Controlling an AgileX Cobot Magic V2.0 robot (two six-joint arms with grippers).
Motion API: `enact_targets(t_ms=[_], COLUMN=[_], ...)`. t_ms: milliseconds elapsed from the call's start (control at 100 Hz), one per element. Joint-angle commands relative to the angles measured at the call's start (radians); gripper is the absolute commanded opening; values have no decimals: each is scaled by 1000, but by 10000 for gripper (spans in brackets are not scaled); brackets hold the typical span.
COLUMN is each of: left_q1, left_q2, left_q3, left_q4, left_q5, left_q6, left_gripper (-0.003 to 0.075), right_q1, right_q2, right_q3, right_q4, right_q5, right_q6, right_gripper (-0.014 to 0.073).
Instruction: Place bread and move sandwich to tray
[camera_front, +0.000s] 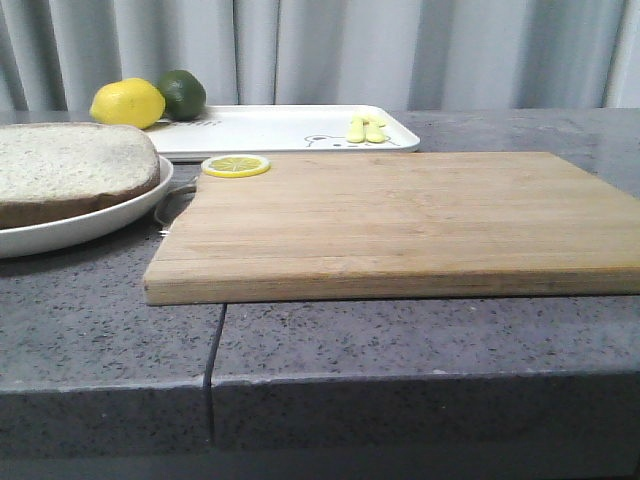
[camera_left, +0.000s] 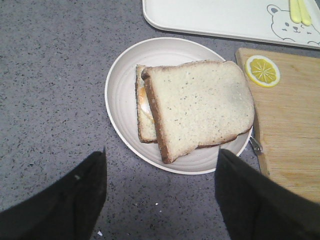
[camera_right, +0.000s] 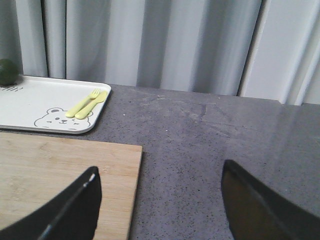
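Two slices form the sandwich (camera_left: 192, 110): the bread (camera_left: 200, 105) lies skewed over the egg-bearing slice, on the plate (camera_left: 122, 90). The tray (camera_front: 290, 128) sits at 2 o'clock from the plate in the front view. The left tool (camera_left: 160, 195) is released, hovering near the plate; the right tool (camera_right: 160, 205) is released over the worktop (camera_right: 200, 140). Risk: the offset bread may slide off if the plate tilts. Egg position is probably off-centre; mostly hidden.

Kitchen-style setup: stone counter (camera_front: 400, 340), cutting board (camera_front: 400, 220), grey curtain (camera_front: 400, 50)
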Motion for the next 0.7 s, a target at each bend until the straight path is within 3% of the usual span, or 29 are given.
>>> enact_targets(t_ms=[0, 690], left_q1=[-4, -4], left_q2=[4, 4], left_q3=[-34, -34], left_q4=[-21, -21], left_q5=[-53, -53], left_q6=[1, 1], left_gripper=[427, 427], right_q1=[-5, -5], right_q2=[8, 8], right_q3=[-23, -23], right_q4=[-16, -16], right_q5=[-70, -53], right_q6=[4, 4], right_gripper=[511, 511])
